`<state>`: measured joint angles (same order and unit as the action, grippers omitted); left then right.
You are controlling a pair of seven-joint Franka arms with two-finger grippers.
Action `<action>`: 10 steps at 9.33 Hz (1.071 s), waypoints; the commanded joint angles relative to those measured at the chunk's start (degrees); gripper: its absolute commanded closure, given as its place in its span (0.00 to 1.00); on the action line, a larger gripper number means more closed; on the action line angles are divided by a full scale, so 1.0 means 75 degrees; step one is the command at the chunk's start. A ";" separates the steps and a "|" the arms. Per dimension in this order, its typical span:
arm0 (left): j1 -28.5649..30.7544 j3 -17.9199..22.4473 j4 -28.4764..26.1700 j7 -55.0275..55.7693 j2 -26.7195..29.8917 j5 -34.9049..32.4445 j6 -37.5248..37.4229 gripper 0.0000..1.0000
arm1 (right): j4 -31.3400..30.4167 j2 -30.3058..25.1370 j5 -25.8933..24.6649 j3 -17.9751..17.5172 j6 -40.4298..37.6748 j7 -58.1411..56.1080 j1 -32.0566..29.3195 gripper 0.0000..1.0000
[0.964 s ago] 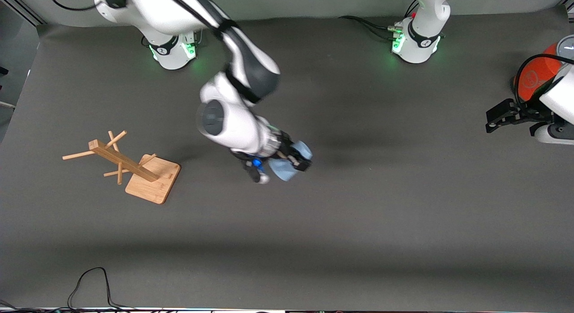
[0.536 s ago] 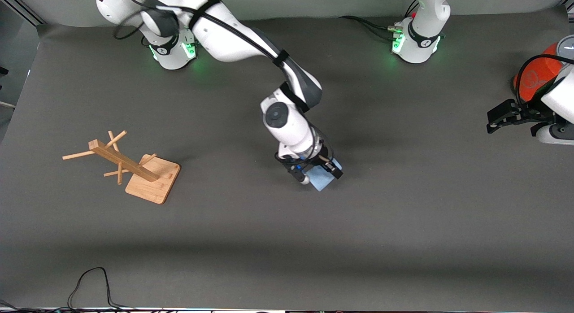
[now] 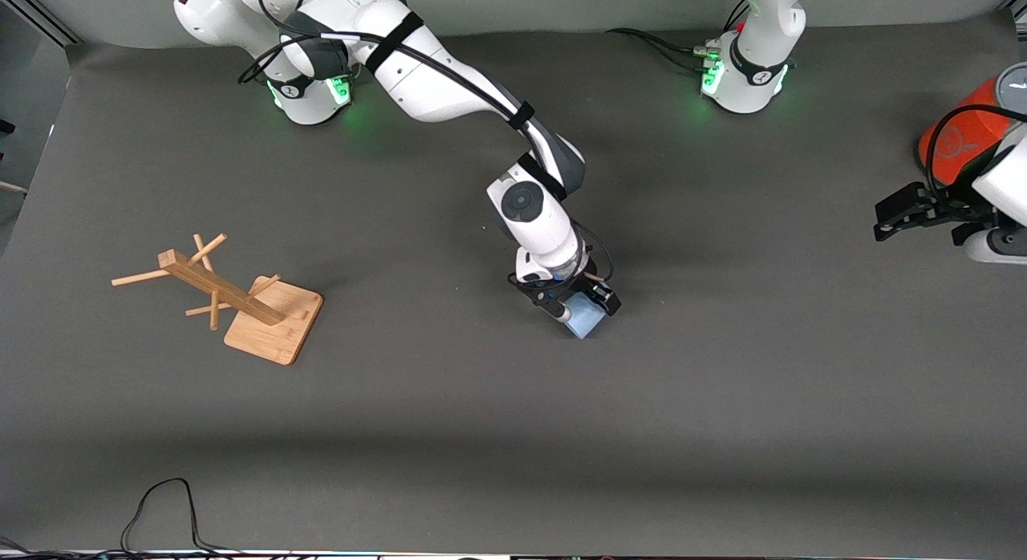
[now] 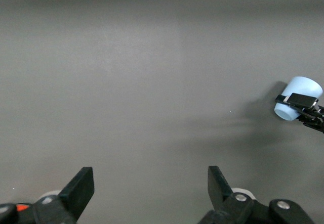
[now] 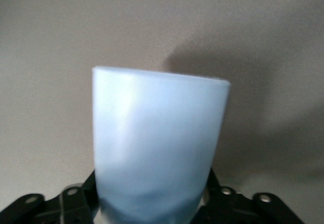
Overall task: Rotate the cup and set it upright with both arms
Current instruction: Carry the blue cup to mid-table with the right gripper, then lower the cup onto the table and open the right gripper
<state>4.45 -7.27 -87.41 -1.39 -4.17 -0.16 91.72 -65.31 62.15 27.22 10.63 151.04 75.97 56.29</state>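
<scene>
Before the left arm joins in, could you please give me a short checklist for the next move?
1. The right pincer is at the cup: ok.
2. The cup rests on the table: cannot tell.
3. The cup is upright: not ok; it is on its side.
4. The left pincer is open: ok.
5. The left pincer is close to the cup: not ok; it waits by the can.
6. The rack stands apart from the cup: ok.

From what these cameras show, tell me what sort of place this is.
Probably a robotics lab test bench: two arms bolted along a table under a plain grey mat, with only test props, a cup, a wooden rack, an orange can.
</scene>
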 commanded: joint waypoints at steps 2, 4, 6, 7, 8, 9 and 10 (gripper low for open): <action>0.0075 -0.0003 -0.0076 0.0276 0.0017 0.0033 -0.0100 0.00 | 0.0014 -0.0631 -0.0301 0.0095 -0.0739 0.0266 0.0030 0.00; 0.0040 -0.0003 -0.0099 0.0734 -0.0006 -0.0001 -0.0403 0.00 | -0.0139 -0.1672 -0.0557 0.0387 -0.2422 0.0033 -0.0040 0.00; 0.0086 -0.0003 -0.0204 0.0829 -0.0181 -0.0060 -0.0943 0.00 | -0.1443 -0.3402 -0.0676 0.0900 -0.3727 -0.1610 -0.0099 0.00; 0.0098 -0.0003 -0.0240 0.0829 -0.0275 -0.0060 -0.1223 0.00 | -0.2333 -0.4270 -0.0653 0.1240 -0.4034 -0.2677 -0.0122 0.00; 0.0087 0.0009 -0.0240 0.0829 -0.0288 -0.0060 -0.1481 0.00 | -0.3027 -0.5022 -0.0664 0.1615 -0.4594 -0.3801 -0.0169 0.00; 0.0075 0.0009 -0.0263 0.1050 -0.0323 -0.0060 -0.1518 0.00 | -0.3428 -0.5505 -0.0711 0.2082 -0.5110 -0.4694 -0.0146 0.00; -0.0006 -0.0003 -0.0287 0.1841 -0.0485 -0.0060 -0.1438 0.00 | -0.3618 -0.5904 -0.0723 0.2505 -0.5637 -0.5631 -0.0134 0.00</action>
<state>4.94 -7.12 -89.43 7.19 -7.28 -0.31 81.47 -85.66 24.19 22.95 26.90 110.85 41.05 53.96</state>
